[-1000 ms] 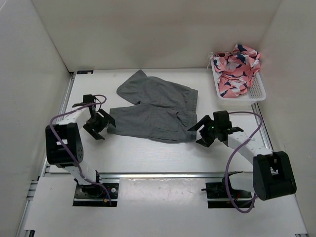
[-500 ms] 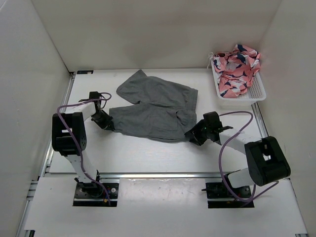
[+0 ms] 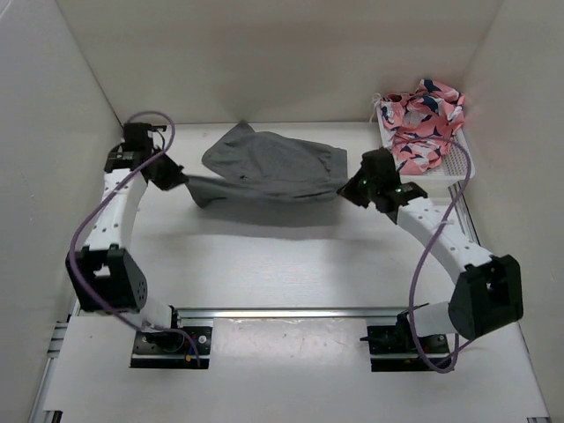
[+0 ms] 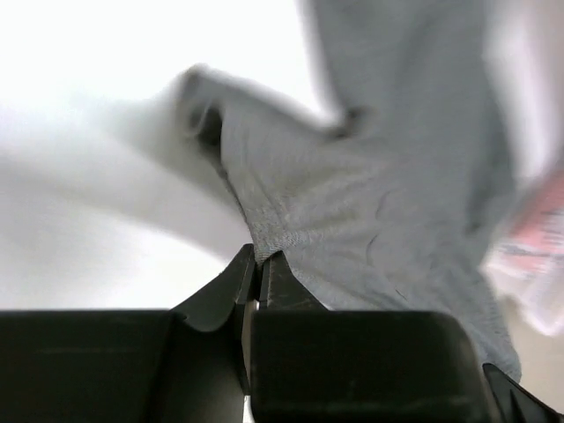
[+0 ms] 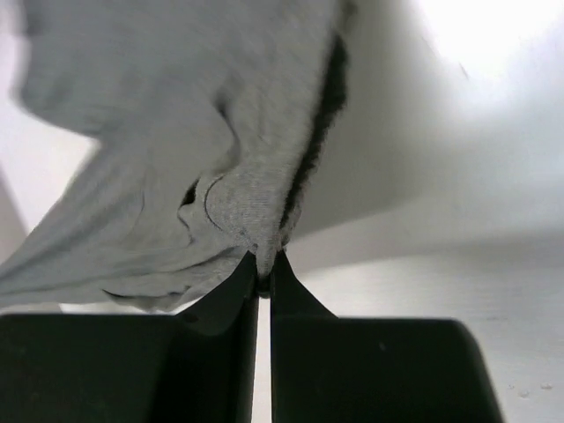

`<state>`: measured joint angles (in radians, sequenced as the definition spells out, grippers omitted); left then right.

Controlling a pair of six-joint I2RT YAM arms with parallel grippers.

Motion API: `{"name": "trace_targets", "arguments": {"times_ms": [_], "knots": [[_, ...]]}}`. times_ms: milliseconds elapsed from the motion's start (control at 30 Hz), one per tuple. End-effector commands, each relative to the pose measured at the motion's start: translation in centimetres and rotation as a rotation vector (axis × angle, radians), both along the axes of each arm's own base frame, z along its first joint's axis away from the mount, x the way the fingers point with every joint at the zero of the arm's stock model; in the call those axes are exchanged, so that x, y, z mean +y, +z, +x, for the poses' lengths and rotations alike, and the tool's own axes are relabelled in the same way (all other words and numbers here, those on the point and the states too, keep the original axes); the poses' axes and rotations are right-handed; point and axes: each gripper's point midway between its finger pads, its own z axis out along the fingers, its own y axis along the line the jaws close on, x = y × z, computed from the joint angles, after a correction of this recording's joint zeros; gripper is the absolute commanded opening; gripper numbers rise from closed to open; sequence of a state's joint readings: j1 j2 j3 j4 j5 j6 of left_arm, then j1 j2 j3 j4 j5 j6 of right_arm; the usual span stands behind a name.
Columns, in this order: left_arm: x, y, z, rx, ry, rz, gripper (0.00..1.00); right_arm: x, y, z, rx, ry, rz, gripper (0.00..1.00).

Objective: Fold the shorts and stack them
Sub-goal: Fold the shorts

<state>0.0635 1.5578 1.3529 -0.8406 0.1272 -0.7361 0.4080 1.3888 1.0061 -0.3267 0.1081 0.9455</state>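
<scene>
The charcoal-grey shorts (image 3: pixel 269 172) hang stretched between my two grippers, their near edge lifted off the white table (image 3: pixel 264 264) and the far part draped toward the back. My left gripper (image 3: pixel 176 179) is shut on the shorts' left corner; the wrist view shows the cloth (image 4: pixel 370 220) pinched at the jaw tips (image 4: pixel 257 257). My right gripper (image 3: pixel 351 189) is shut on the right corner, with a bunch of cloth (image 5: pixel 238 203) squeezed between its tips (image 5: pixel 263 263).
A white basket (image 3: pixel 458 167) at the back right holds a crumpled pink patterned garment (image 3: pixel 423 119). White walls close in the table on the left, back and right. Purple cables loop off both arms.
Both grippers closed on the near corners of the shorts, then rose and moved toward the back. The near half of the shorts came off the table and now hangs taut between them.
</scene>
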Motion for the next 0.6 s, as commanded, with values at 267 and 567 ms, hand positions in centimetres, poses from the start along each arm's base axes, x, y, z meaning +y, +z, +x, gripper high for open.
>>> {"name": "trace_targets", "arguments": {"times_ms": [267, 567], "knots": [[2.7, 31.3, -8.5, -0.766, 0.088, 0.157, 0.10, -0.1, 21.6, -4.4, -0.447, 0.383, -0.145, 0.00], [3.0, 45.0, -19.2, -1.169, 0.150, 0.296, 0.10, -2.8, 34.8, -13.7, -0.803, 0.460, -0.091, 0.00]]}}
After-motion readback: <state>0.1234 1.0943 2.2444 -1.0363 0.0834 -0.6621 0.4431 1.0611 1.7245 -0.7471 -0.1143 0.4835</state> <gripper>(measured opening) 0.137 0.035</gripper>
